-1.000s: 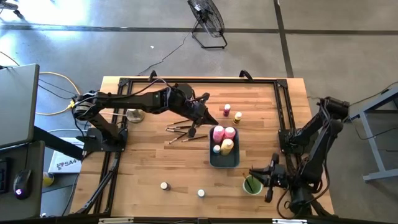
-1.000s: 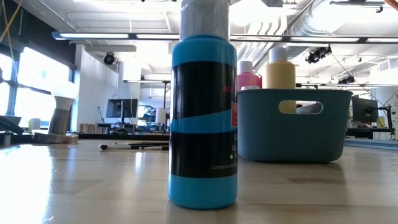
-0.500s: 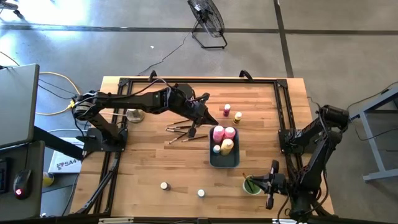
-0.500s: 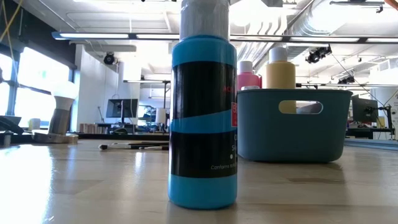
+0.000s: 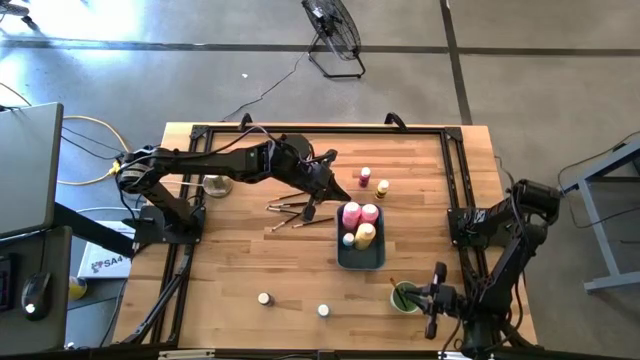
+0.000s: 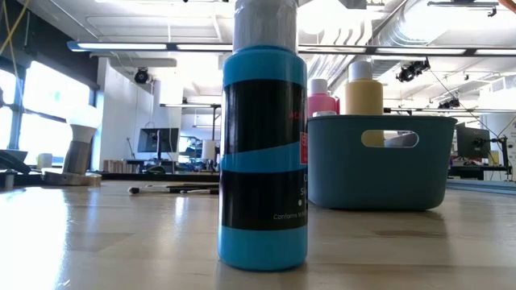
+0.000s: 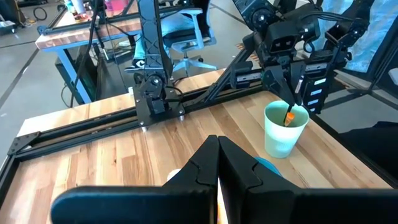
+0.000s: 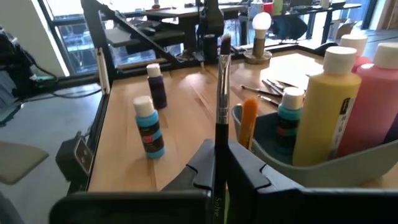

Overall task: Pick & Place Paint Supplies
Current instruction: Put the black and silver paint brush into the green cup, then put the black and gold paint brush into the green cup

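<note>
Found the right gripper (image 5: pixel 428 300) at the table's front right corner, just beside the green cup (image 5: pixel 405 298); could not read its grip from above. Settled that only in the right wrist view: clenched on an upright paintbrush (image 8: pixel 221 93). Made out the left gripper (image 5: pixel 310 203) mid-table over loose brushes (image 5: pixel 288 208), pressed shut; could not tell whether anything was pinched. Got little from the low view past a close blue jar (image 6: pixel 262 161), cap cut off: only the pink bottle (image 6: pixel 322 97) and yellow bottle (image 6: pixel 364 89) standing in the tray (image 6: pixel 379 169).

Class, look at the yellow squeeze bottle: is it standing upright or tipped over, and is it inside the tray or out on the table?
Upright and inside. The yellow squeeze bottle stands cap-up within the blue-grey tray, beside the pink squeeze bottle.
</note>
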